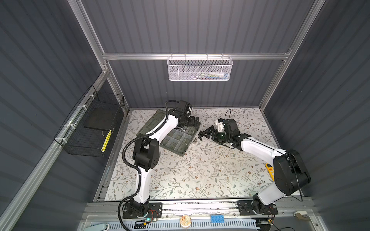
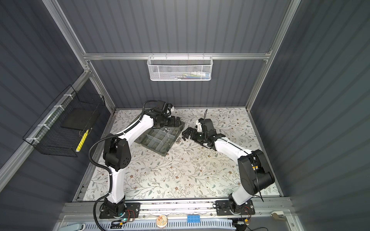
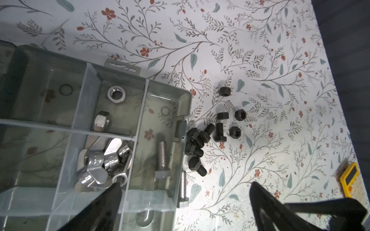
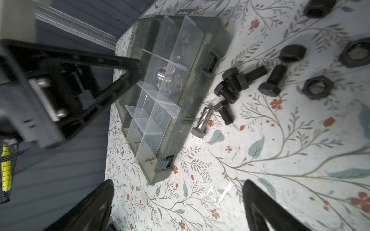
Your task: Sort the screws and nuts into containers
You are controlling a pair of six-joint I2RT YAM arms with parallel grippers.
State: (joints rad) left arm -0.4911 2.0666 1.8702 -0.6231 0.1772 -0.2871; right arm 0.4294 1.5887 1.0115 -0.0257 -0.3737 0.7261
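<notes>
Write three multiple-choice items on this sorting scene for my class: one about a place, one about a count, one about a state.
1. Where do the black screws lie?
A) inside the organizer box
B) on the table beside the box
C) in a cup

2. How many black nuts lie on the table?
A) two
B) four
C) seven

3. What state is the right hand in?
A) open and empty
B) shut on a screw
C) shut on a nut

Key:
1 B, since they lie on the flowered surface just outside the box wall.
2 B, since both wrist views show four dark rings near the screws.
3 A, since its fingers stand wide apart with nothing between them.
</notes>
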